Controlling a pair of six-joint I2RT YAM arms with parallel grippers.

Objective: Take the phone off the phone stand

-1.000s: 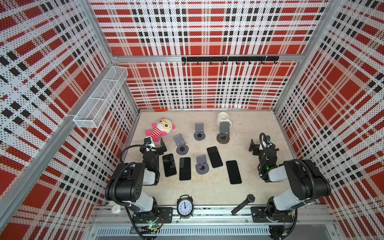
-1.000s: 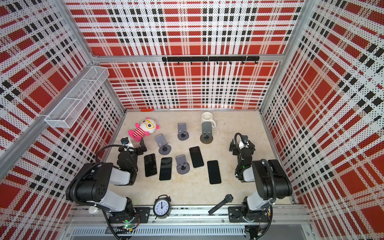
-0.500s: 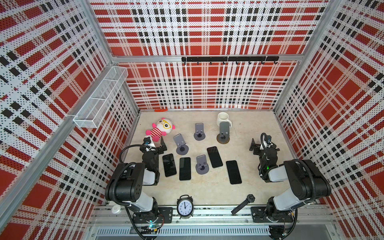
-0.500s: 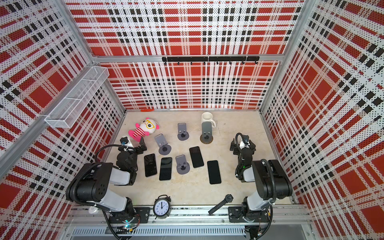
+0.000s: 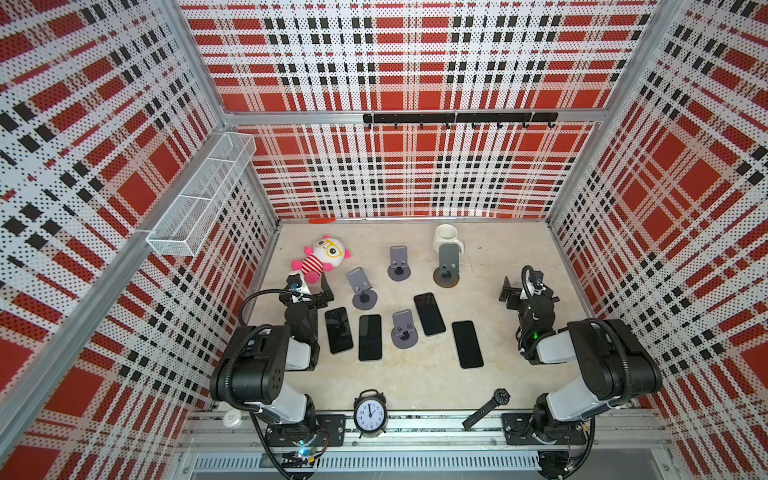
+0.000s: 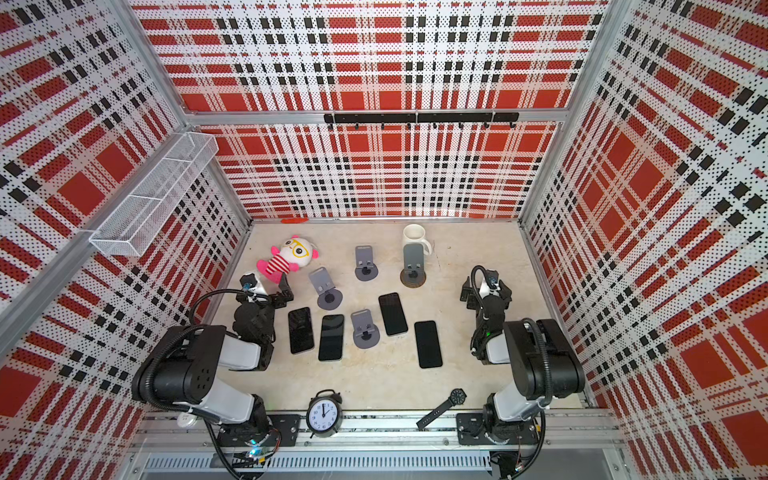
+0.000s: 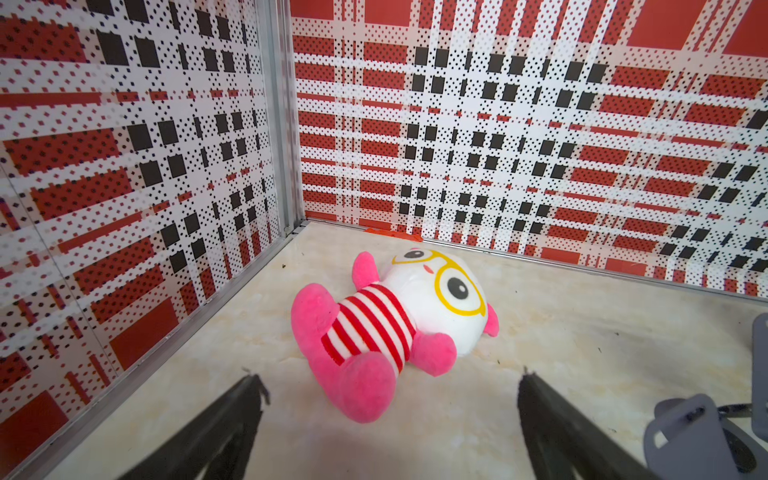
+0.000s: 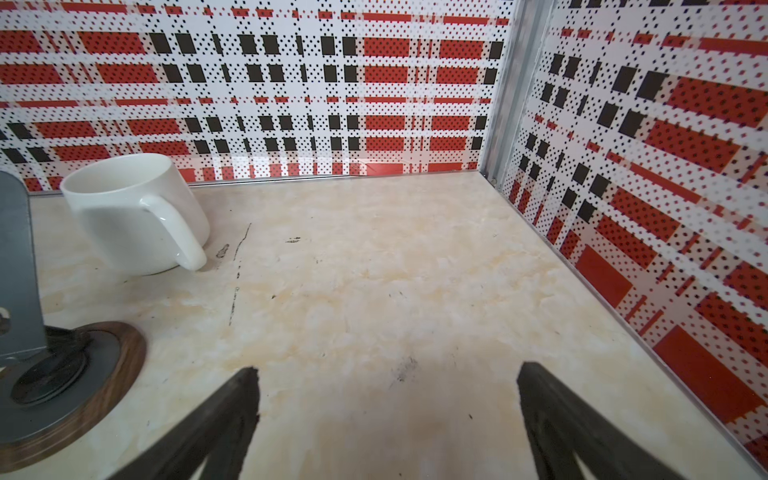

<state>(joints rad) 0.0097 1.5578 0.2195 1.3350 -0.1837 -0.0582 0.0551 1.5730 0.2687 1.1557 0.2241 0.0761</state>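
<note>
Several black phones lie flat on the table in both top views, among them one (image 5: 338,330) nearest my left arm and one (image 5: 467,344) nearest my right arm. Several grey phone stands stand bare: one (image 5: 362,286) by the left gripper, one (image 5: 404,328) among the phones, one (image 5: 448,264) on a wooden base in front of the mug. My left gripper (image 5: 309,290) (image 7: 388,386) is open and empty, its fingers pointing at the plush toy. My right gripper (image 5: 527,293) (image 8: 386,382) is open over bare table, holding nothing.
A pink and white plush toy (image 7: 390,324) lies just ahead of the left fingers. A white mug (image 8: 133,212) stands at the back beside the wooden-based stand (image 8: 62,374). An alarm clock (image 5: 370,412) and a wristwatch (image 5: 488,405) sit at the front edge. Plaid walls enclose the table.
</note>
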